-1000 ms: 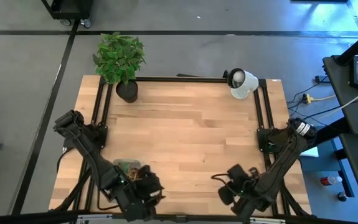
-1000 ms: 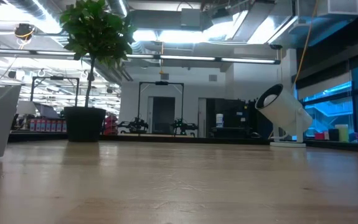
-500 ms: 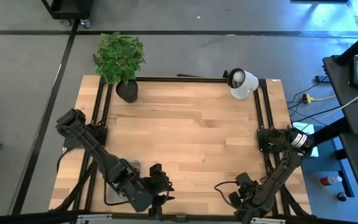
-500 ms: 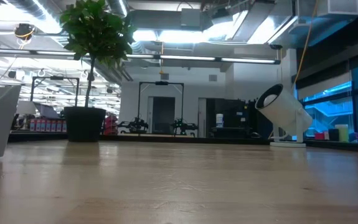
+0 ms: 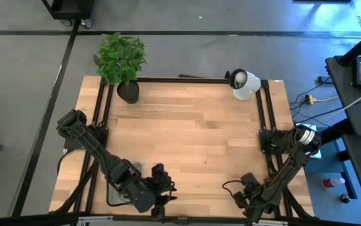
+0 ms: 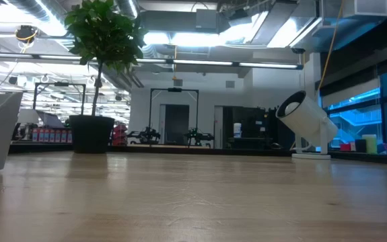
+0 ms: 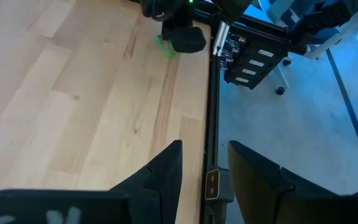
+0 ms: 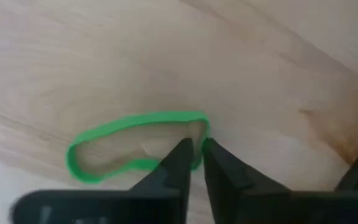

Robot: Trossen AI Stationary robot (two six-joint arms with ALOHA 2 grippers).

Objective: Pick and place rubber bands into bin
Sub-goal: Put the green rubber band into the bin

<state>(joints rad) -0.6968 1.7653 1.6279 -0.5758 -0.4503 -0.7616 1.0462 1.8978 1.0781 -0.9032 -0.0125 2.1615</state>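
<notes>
A green rubber band (image 8: 135,140) lies flat on the wooden table near its front right corner. My right gripper (image 8: 194,152) points down onto the band's one end, fingers nearly together. The same band (image 7: 165,46) shows far off in the left wrist view. The bin (image 5: 113,188), a pale grey tray, rests on the table at the front left, partly hidden by my left arm. My left gripper (image 7: 203,152) hovers open just right of the bin, over the table's front edge, with nothing between its fingers. My right gripper comes from above, pointing down, onto the rounded end of the green band (image 8: 198,163). One finger stands inside the loop and the other outside it, with the strand in the narrow gap between them. The band still lies flat on the table.
A black plant pot (image 5: 128,91) with a leafy plant stands at the far left corner, and a white lamp-like device (image 5: 244,83) at the far right. Black rails (image 5: 263,107) run along the table's sides. The middle of the table (image 5: 186,132) is bare wood.
My right gripper has sunk to the table near its front edge and tipped to point straight down. My left gripper has swung from over the bin toward the table's right, the arm now covering more of the bin.
</notes>
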